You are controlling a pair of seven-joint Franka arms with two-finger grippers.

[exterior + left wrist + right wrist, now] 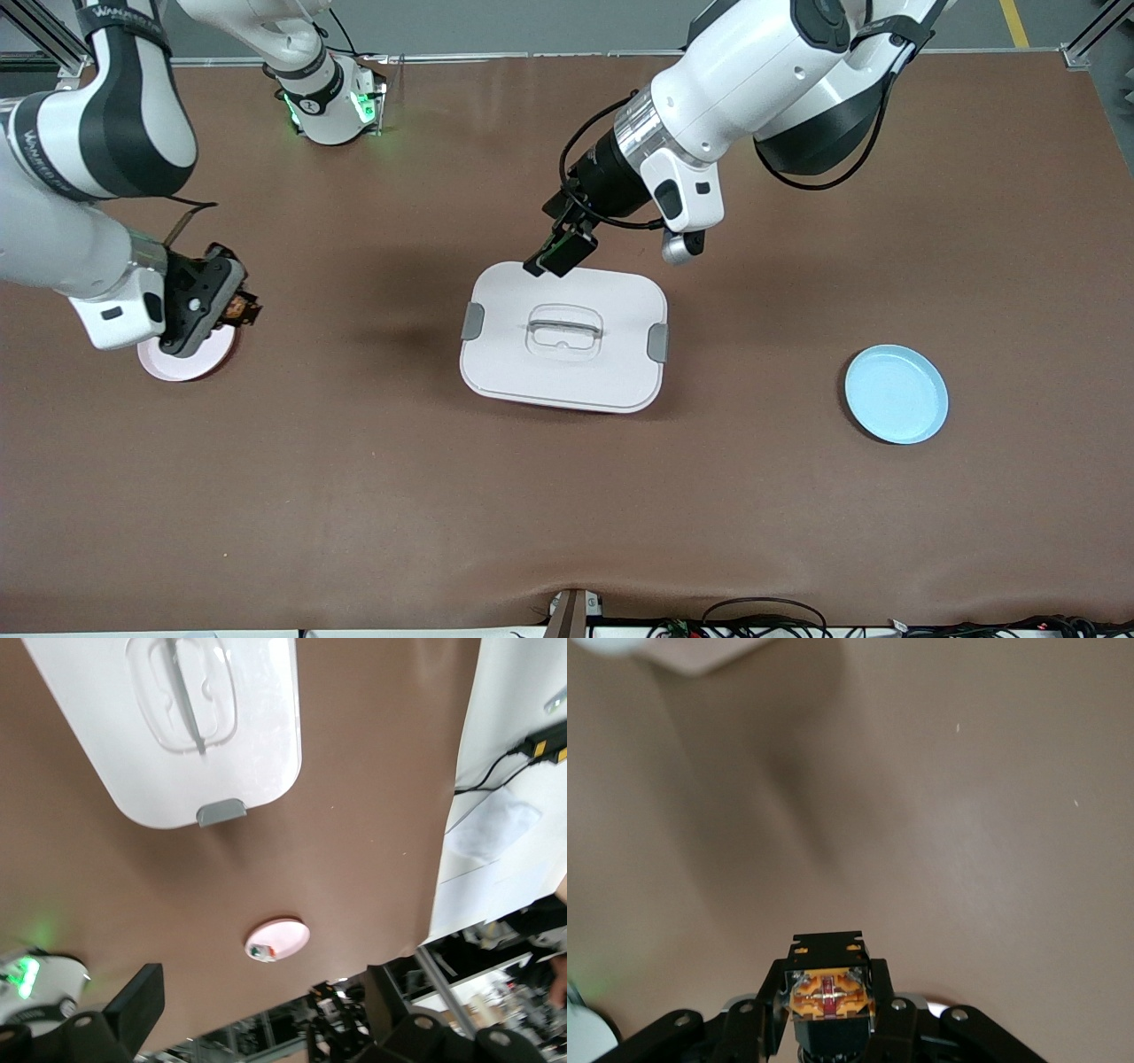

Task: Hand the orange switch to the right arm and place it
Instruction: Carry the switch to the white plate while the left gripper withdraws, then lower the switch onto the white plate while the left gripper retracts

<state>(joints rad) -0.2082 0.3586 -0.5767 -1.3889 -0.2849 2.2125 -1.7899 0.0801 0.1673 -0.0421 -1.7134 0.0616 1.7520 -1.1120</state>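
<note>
A brown counter [567, 514] carries a white rectangular lid [564, 338] at its middle, lying flat, with a moulded handle [564, 330] at its centre and a grey clip at its three o'clock and nine o'clock edges. From the lid, a light blue plate [896, 394] sits well apart at about four o'clock, toward the left arm's end. A pale pink plate [186, 359] lies at nine o'clock, toward the right arm's end, with a small clear-silver part [262, 950] resting on it.
</note>
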